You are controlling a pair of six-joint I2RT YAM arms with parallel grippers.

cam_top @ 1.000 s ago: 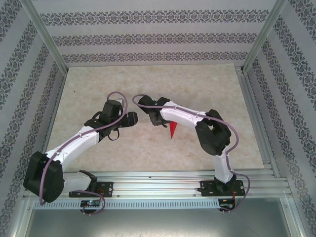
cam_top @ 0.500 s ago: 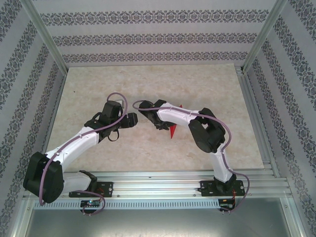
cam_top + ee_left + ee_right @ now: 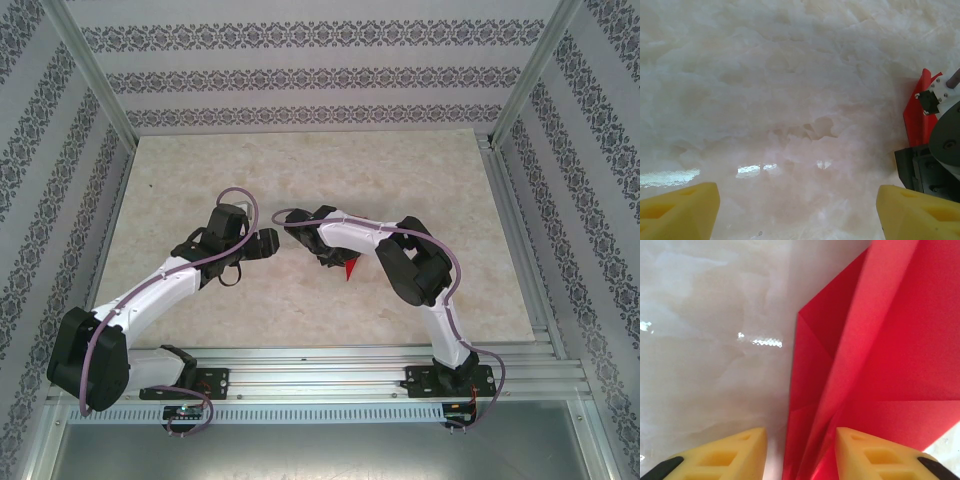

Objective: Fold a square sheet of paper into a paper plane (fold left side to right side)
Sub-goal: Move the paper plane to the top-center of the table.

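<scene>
- Top external view: the left gripper hangs over the middle of the marble-patterned tabletop, pointing toward the right arm. Its fingers are spread, with nothing between them.
- Top external view: the right gripper reaches down just right of the tabletop's centre. The red paper shows as a small pointed tip beside it, mostly hidden under the right arm, a little nearer the near edge than the far one.
- Left wrist view: the left gripper has its yellow fingertips wide apart over bare tabletop. The red paper stands partly raised at the right side, behind the right gripper's black body.
- Right wrist view: the right gripper straddles the near end of the folded red paper. Its yellow fingers are parted. A raised crease runs down between them, and a strip of tabletop shows between the left finger and the paper's edge, so the paper is not clamped.
</scene>
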